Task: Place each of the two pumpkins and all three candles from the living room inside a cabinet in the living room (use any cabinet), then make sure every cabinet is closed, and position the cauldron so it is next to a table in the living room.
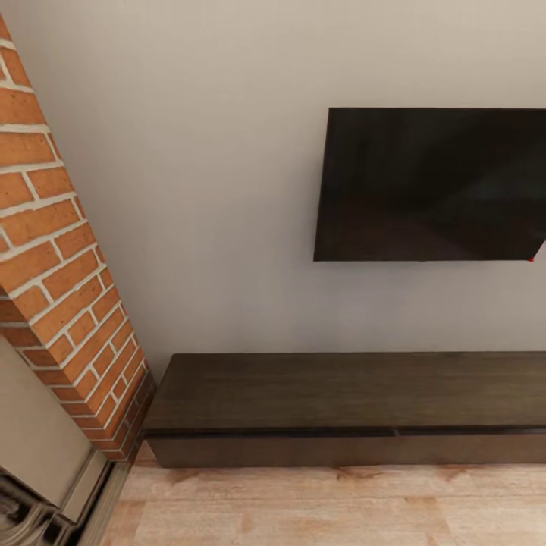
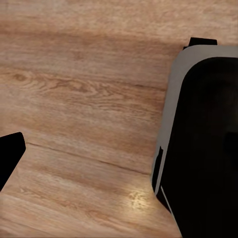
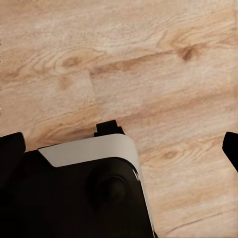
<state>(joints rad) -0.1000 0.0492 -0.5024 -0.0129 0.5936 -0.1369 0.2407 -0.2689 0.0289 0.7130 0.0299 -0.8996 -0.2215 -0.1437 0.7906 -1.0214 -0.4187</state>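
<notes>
The long low dark-brown cabinet (image 1: pixel 341 390) stands against the pale wall ahead, across the lower part of the head view. Its flat drawer fronts (image 1: pixel 303 449) sit flush and shut, and its top is bare. My left gripper (image 2: pixel 119 158) hangs open over the wood floor, with one black fingertip (image 2: pixel 10 153) showing at the frame's edge. My right gripper (image 3: pixel 119 151) is open too, fingertips (image 3: pixel 10 151) wide apart with nothing between them, above the floor and my own base.
A dark TV screen (image 1: pixel 432 186) hangs on the wall above the cabinet. A red brick fireplace column (image 1: pixel 61 288) juts out to the cabinet's left. Light wood floor (image 1: pixel 326 504) runs in front. My grey and black base (image 2: pixel 203 144) lies under both wrists.
</notes>
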